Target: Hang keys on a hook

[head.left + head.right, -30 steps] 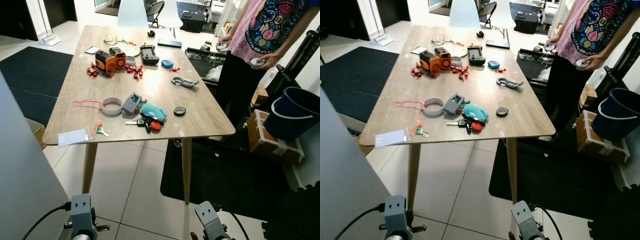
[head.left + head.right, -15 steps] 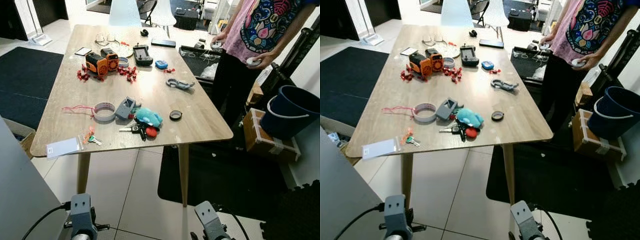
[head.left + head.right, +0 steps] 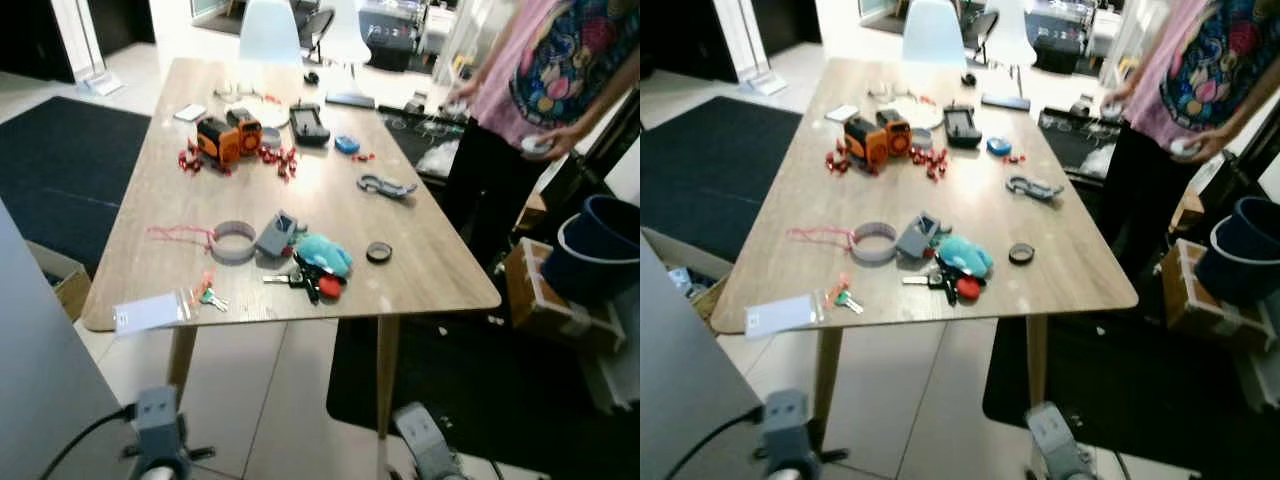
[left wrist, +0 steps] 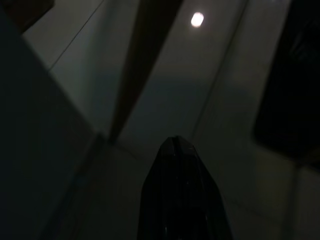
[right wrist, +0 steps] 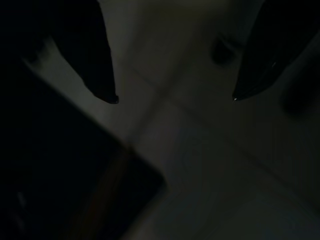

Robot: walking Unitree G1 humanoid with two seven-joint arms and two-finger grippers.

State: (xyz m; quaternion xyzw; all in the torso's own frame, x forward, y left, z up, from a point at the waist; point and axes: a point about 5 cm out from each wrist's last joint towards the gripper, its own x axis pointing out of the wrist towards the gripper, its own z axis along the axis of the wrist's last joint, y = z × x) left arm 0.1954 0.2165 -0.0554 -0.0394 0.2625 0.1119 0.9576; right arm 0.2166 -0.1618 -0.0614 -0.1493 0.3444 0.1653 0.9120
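A bunch of keys (image 3: 305, 281) with black fobs, a red tag and a teal plush (image 3: 325, 252) lies near the front edge of the wooden table (image 3: 160, 232). Two small keys with green and orange tags (image 3: 206, 296) lie further left, beside a clear bag with a label (image 3: 150, 313). A grey block-shaped holder (image 3: 275, 235) stands just behind the bunch. Both arms hang low in front of the table. My left gripper (image 4: 175, 142) points at the tiled floor, fingers pressed together. My right gripper (image 5: 172, 99) is open over the floor, holding nothing.
A person (image 3: 530, 90) stands at the table's right side, holding small controllers. The table also carries a grey tape ring (image 3: 235, 242), orange toys (image 3: 225, 137), a grey carabiner (image 3: 385, 186) and a black ring (image 3: 378, 252). A blue bucket (image 3: 600, 250) and a cardboard box (image 3: 545, 300) stand at right.
The whole picture has shifted and blurred, so the camera has moved; the table sits slightly further right in view. Nothing on the table has moved, and both arms still hang low.
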